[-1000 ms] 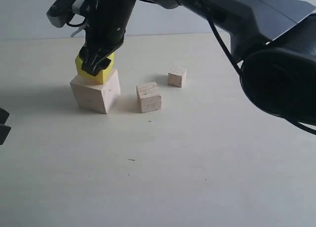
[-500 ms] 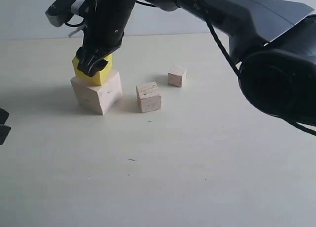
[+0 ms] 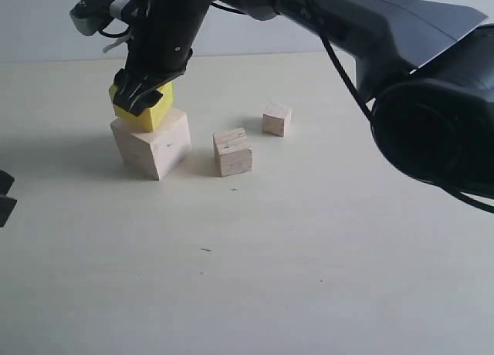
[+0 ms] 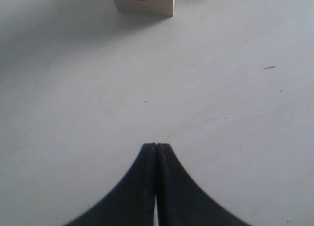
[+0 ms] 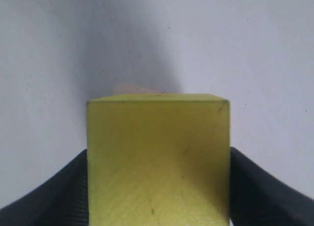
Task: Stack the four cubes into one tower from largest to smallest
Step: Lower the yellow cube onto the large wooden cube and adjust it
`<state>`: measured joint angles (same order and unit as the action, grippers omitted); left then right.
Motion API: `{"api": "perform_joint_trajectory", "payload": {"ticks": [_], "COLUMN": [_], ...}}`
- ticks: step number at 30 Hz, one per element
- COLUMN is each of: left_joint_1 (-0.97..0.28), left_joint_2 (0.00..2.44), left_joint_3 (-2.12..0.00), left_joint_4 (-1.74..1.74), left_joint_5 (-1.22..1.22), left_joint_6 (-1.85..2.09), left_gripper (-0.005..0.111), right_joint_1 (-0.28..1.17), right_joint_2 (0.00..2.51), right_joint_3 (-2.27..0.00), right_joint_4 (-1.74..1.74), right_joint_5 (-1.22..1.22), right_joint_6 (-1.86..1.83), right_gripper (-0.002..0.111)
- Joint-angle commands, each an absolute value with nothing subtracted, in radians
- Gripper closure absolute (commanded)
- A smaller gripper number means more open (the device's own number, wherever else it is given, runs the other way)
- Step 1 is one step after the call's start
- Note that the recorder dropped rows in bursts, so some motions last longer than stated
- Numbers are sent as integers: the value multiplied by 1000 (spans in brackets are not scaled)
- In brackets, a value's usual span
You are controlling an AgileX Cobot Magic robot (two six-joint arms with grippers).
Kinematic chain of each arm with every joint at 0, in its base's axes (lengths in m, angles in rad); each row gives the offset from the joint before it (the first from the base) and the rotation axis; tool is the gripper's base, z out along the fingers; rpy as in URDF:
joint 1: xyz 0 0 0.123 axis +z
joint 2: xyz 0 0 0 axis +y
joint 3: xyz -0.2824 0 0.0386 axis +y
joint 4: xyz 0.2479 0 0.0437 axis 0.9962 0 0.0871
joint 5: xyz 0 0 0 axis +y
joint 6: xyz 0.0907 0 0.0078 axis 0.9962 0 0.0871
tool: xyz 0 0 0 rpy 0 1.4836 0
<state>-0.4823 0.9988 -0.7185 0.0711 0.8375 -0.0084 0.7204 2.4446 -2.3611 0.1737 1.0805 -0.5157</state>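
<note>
My right gripper [image 3: 141, 99] is shut on the bright yellow cube [image 3: 151, 115], which rests on top of the largest pale wood cube [image 3: 154, 147] at the left of the table. In the right wrist view the yellow cube [image 5: 158, 157] fills the space between the black fingers [image 5: 54, 201], and a sliver of pale wood [image 5: 132, 90] peeks out beyond it. Two smaller pale cubes sit apart on the table: a medium one [image 3: 233, 152] and the smallest [image 3: 276, 120] behind it. My left gripper [image 4: 156, 148] is shut with nothing in it, high over bare table, with the big cube's base [image 4: 143, 1] ahead.
The right arm [image 3: 370, 31] reaches across from the right, passing above and behind the small cubes. A dark part of the left arm [image 3: 5, 197] shows at the left edge. The pale tabletop [image 3: 270, 262] stretches toward the front.
The right gripper with the yellow cube has shifted slightly left on the large cube. The large cube has turned slightly. The left gripper has not moved.
</note>
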Motion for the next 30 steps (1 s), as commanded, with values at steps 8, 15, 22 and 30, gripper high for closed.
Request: {"api": "perform_joint_trajectory", "payload": {"ticks": [8,15,22,30], "left_joint_1": [-488,-488,-488,-488], "left_joint_2": [1001,1001,1001,1001], "left_joint_3": [-724,-724,-724,-724], "left_joint_4": [66,66,66,66], "left_joint_5": [840,836,832,807], "left_joint_6": [-7,-7,-7,-7], "left_gripper": [107,107,107,107], "right_joint_1": [715,715,715,715], "right_joint_2": [2444,2444,2419,2398], "right_joint_3": [-2369,-2369,-2369,-2369], "right_joint_4": [160,158,144,98], "right_joint_5": [1110,1108,1123,1167], "right_joint_6": [-458,-414,-346,-261], "right_gripper": [40,29,30,30]}}
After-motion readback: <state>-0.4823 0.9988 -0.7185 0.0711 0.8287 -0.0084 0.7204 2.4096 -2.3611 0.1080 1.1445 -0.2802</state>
